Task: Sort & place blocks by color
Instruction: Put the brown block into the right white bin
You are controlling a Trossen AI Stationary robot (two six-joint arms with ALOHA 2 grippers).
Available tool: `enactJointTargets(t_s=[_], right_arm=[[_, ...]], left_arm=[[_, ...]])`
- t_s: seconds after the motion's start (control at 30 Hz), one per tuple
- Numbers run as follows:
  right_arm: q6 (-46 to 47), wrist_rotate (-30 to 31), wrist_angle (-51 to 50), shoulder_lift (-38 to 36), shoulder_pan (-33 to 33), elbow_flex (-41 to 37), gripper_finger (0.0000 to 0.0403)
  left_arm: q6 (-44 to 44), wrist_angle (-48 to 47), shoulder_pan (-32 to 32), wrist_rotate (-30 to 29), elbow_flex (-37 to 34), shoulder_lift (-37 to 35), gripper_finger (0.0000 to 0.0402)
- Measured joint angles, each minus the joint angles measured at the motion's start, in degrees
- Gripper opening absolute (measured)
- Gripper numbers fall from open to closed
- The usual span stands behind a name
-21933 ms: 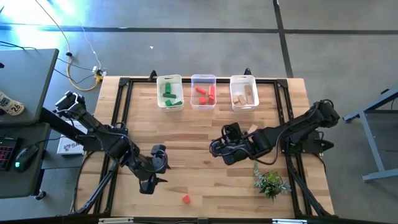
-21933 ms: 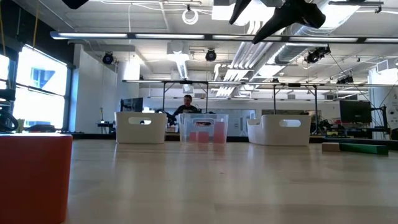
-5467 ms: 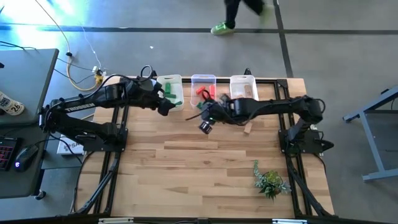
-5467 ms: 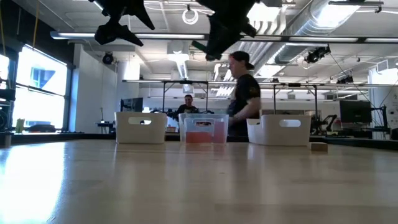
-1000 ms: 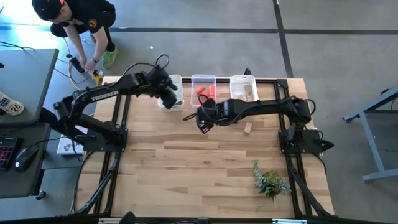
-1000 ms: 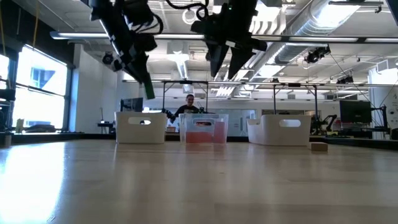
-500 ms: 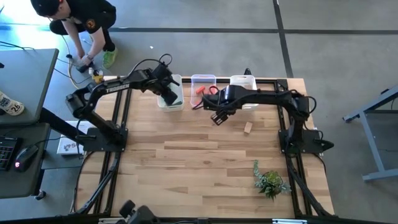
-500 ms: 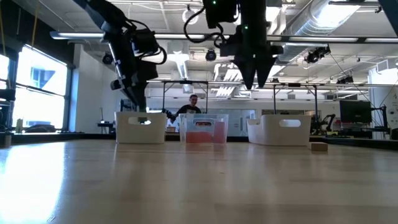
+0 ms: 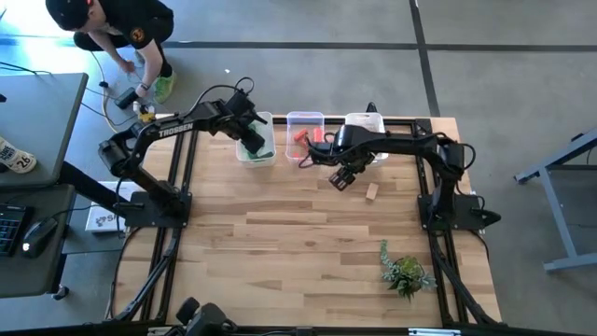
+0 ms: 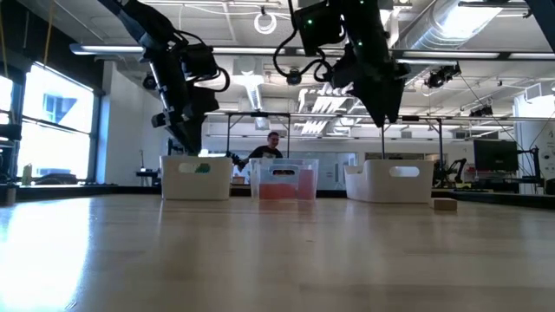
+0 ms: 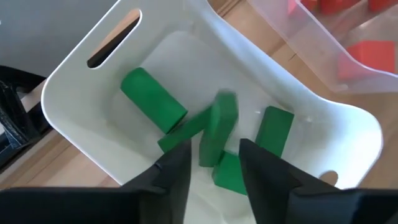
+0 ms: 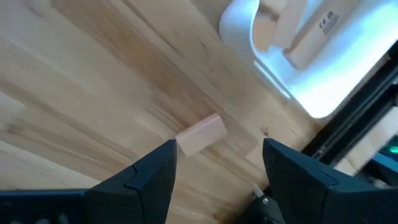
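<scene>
**Left gripper over the green bin, 1 tan block loose on the worktop**

The left gripper (image 11: 212,163) hangs above the white bin (image 9: 255,149) at the back left of the worktop (image 9: 298,252), its fingers (image 11: 171,171) parted with nothing between them. Below it a green bar (image 11: 217,127) appears blurred among the other green blocks (image 11: 152,99) lying in that bin.

The right gripper (image 12: 217,155) is above the worktop just in front of the 3 bins, fingers spread wide and empty. Under it lies a single tan block (image 9: 372,191), flat on the wood and apart from every bin. Beside it stands the white bin (image 12: 311,68) with tan blocks (image 12: 280,18) inside. The clear middle bin (image 9: 305,135) holds red blocks (image 9: 300,136).

A small leafy plant (image 9: 405,271) sits near the front right of the worktop. A person (image 9: 112,28) crouches on the floor beyond the back left corner.
</scene>
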Motion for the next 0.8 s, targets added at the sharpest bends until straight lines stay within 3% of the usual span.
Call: enactJointTargets(t_s=[0.2,0.4,0.63,0.8], right_arm=[[2.99,1.28,-0.19,-0.08,2.05,-6.09,0.0224],[7.57,1.34,-0.22,-1.28,4.24,-12.46,0.0224],[18.12,0.22,0.65,-8.61,5.89,-20.47,0.0224],[27.94,-1.67,8.56,-16.35,6.29,-27.57,0.0224]], left_arm=[[-0.02,-0.03,0.0,0.17,0.0,-0.03,0.0166],[0.0,-2.94,0.0,0.17,3.54,-0.28,0.0176],[0.0,-6.66,-0.2,0.35,10.26,-0.28,0.0173],[0.0,-9.35,-0.52,0.39,14.24,-0.3,0.0173]])
